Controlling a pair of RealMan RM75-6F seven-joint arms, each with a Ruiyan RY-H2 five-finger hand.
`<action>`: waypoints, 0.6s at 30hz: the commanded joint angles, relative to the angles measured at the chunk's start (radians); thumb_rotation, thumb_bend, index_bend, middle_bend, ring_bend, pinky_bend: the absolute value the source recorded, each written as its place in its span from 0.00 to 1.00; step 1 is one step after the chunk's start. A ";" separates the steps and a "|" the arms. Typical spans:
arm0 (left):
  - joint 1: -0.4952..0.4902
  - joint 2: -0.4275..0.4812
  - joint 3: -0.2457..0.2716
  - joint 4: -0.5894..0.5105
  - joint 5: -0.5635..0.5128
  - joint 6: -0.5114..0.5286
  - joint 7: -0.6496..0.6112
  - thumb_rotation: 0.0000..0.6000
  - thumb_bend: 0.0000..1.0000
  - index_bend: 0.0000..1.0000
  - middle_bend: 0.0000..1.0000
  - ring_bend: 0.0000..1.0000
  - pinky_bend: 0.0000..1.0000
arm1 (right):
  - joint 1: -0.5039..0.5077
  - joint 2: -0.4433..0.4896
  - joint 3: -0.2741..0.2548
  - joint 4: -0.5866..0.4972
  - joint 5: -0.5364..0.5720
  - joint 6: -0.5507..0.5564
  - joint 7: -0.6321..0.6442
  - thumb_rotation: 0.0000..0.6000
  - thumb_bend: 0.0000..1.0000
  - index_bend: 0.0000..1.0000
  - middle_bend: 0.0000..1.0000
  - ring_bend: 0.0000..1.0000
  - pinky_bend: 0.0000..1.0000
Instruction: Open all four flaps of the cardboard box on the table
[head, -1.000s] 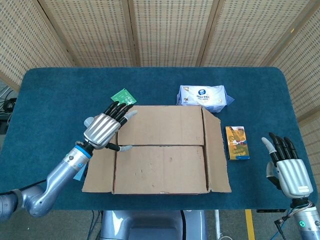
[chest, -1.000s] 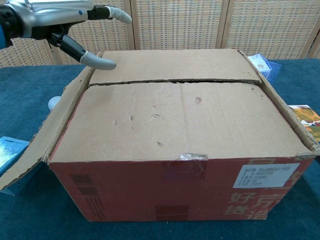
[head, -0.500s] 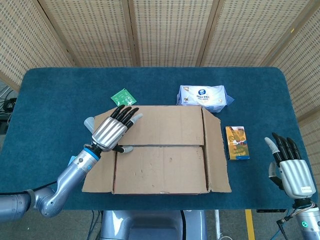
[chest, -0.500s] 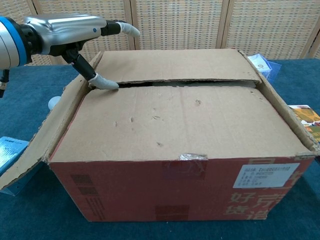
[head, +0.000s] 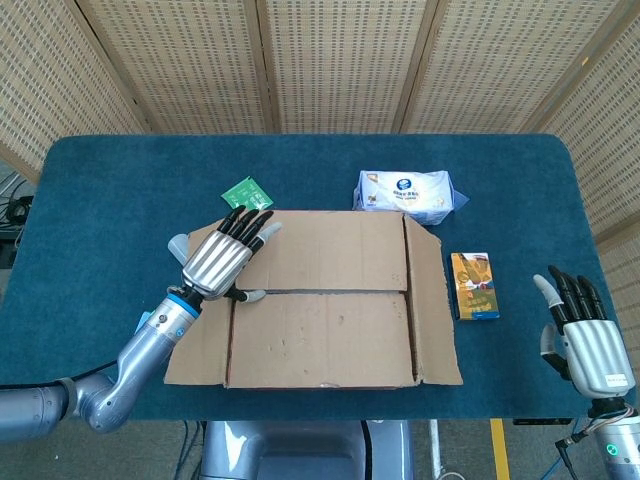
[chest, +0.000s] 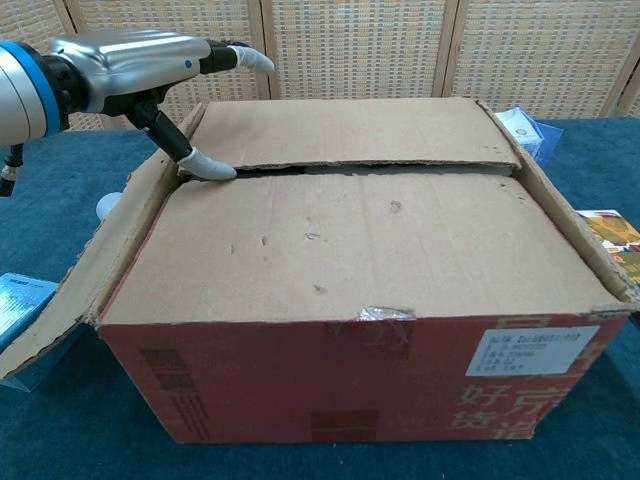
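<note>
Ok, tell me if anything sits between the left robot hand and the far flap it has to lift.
Nothing visible does. The left robot hand is already at the far flap, its thumb at the seam near the box's left end. The near flap lies flat beside that seam, not over it.

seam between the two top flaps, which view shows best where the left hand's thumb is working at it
The chest view: the left hand has its thumb tip at the seam, with the far flap slightly raised. The head view shows only the seam line from above, the thumb partly hidden.

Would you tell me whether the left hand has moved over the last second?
Yes. The left hand shifted toward the box; its thumb dropped into the seam between the top flaps.
</note>
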 joint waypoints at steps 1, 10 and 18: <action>-0.004 0.000 0.000 -0.001 -0.012 -0.004 0.004 0.71 0.10 0.00 0.00 0.00 0.00 | -0.001 0.000 0.001 0.001 0.000 0.001 0.002 1.00 0.81 0.00 0.00 0.00 0.00; -0.002 -0.005 -0.015 0.001 -0.003 0.031 -0.007 0.72 0.11 0.00 0.00 0.00 0.00 | -0.001 -0.001 0.003 0.001 -0.001 0.001 0.003 1.00 0.81 0.00 0.00 0.00 0.00; 0.022 0.016 -0.036 -0.008 0.081 0.102 -0.073 0.74 0.12 0.00 0.00 0.00 0.00 | -0.003 0.000 0.005 -0.002 -0.003 0.004 0.002 1.00 0.80 0.00 0.00 0.00 0.00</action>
